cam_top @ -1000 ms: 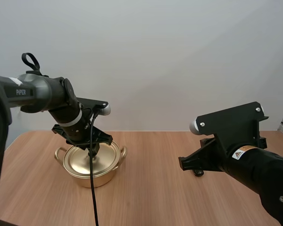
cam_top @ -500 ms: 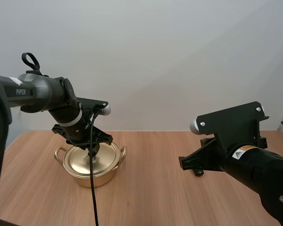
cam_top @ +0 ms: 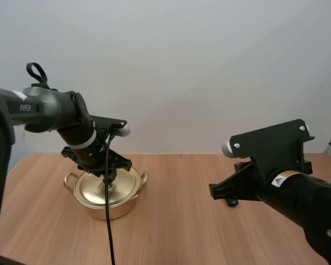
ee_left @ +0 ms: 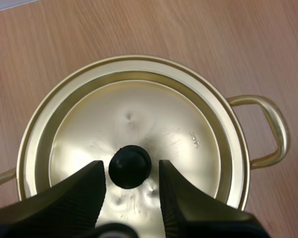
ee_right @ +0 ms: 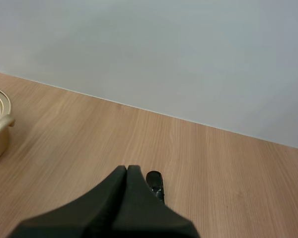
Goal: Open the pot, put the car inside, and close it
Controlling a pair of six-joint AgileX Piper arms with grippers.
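Gold pot (cam_top: 107, 193), lid (ee_left: 154, 124) seated, on worktop (cam_top: 176, 226). Left tool (ee_left: 130, 171): spread either side of black knob (ee_left: 129, 163), unmoved over the last second; lift not begun. Right tool (ee_right: 127, 172): clenched empty, small dark car (ee_right: 155, 181) just beyond, well apart from pot.

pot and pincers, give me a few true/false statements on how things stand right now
1. The lid sits on the pot. True.
2. The left pincer is shut on the knob. False: its fingers stand open on either side of the black knob.
3. The right pincer is shut on nothing. True.
4. The small dark object lies inside the pot. False: it lies on the table, beside the right pincer and away from the pot.
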